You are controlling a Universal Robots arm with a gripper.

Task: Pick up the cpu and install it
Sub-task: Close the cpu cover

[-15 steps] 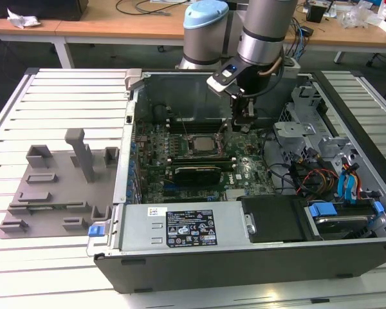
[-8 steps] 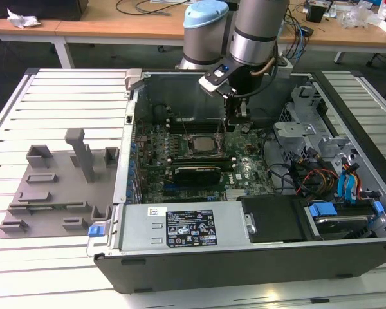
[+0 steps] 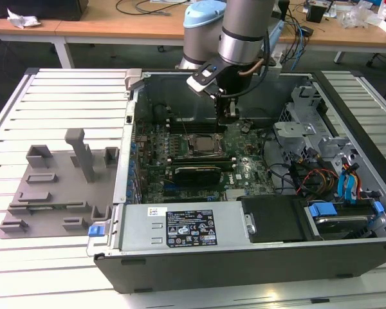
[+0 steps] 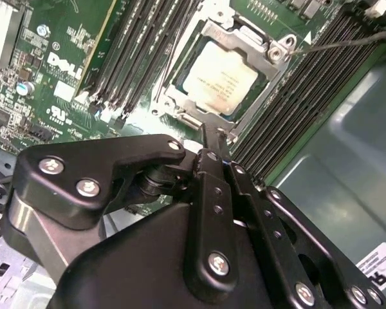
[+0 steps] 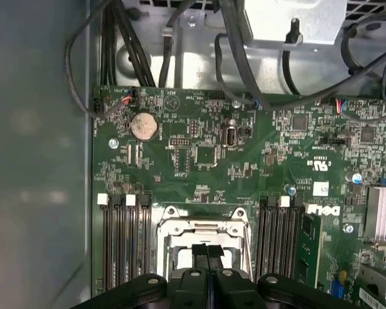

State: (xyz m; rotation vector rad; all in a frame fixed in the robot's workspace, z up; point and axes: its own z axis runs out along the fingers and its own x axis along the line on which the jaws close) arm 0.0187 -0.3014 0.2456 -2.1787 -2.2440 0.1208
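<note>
Already the cpu (image 4: 220,80) lies in the socket (image 4: 241,35) — the pincer (image 5: 208,251), clenched shut, hangs just above it.

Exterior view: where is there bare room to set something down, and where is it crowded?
Bare slatted table lies between the grey tray and the far edge, and nearer than the tray. Inside the computer case it is crowded: the gripper hangs over the motherboard near the cpu, with drive bays at the exterior view's right.
</note>
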